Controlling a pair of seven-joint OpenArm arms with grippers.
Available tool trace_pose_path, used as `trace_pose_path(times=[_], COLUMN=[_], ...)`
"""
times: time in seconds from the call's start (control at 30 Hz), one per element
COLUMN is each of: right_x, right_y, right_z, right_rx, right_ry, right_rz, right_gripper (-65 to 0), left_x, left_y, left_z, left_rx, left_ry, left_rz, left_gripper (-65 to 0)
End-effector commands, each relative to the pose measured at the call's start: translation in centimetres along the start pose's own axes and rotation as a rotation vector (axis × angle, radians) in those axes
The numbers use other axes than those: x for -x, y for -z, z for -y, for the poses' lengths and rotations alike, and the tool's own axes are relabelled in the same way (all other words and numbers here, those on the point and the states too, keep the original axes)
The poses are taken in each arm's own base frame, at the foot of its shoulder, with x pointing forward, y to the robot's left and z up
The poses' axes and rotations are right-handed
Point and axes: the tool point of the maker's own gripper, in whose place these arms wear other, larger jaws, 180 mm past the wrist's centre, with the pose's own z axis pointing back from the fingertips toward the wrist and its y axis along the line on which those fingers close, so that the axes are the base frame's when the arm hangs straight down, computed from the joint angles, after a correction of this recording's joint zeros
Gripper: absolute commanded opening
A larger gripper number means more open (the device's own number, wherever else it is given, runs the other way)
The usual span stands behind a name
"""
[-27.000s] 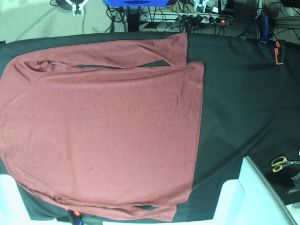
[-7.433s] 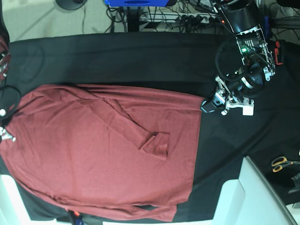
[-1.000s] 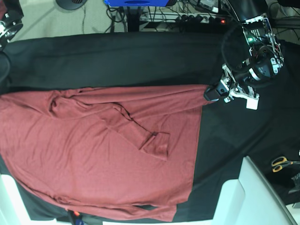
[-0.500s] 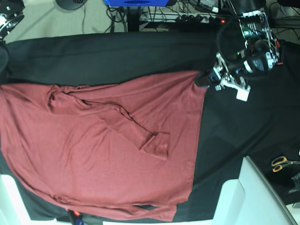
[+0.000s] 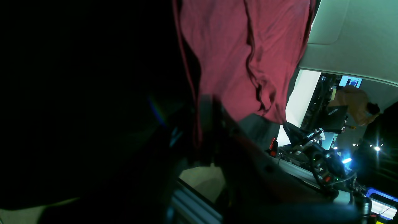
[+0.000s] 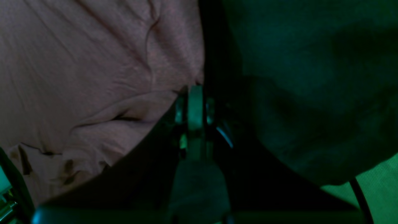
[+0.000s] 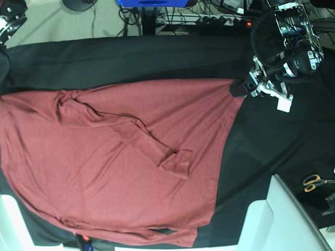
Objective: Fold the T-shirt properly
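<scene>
1. Two claws: left gripper (image 7: pixel 238 90) clenched on T-shirt (image 7: pixel 120 167) corner, right gripper (image 6: pixel 196 93) clenched on its edge (wrist view dark).
2. T-shirt lies on black cloth (image 7: pixel 157 57), one sleeve slanting across.

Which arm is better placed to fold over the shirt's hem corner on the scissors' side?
The left, I'd judge. Its pincer is shut on that corner of the shirt, on the same side as the scissors; the right arm is at the far end.

Base view from high above, facing down; both wrist views close in, sharing the shirt (image 7: pixel 115 167) with it
</scene>
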Motion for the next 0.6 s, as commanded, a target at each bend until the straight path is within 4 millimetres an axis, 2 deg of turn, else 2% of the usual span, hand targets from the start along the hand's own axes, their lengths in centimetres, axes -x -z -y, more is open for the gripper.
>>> trace_pose_path(times=[0.0,0.27,0.57], right_x=[-2.44,-2.32,-2.70], right_y=[-1.23,-0.81,-1.05], right_z=[-0.04,-0.84,-0.65], right_rx=[0.001,0.032,0.039], right_ry=[-0.017,-0.070,-0.073], right_rz=[0.057,0.026,0.032], right_gripper=[-64.7,-64.7,-64.7], left_x=[-0.65,-0.65,-0.75], left_y=[-0.29,-0.31,-0.50], left_z=[0.79,0.64,0.40], left_rx=[0.024,0.022,0.013], left_ry=[0.019,0.014,0.017], left_rz=[0.014,0.014,0.013], left_gripper=[-65.0,-65.0,-65.0])
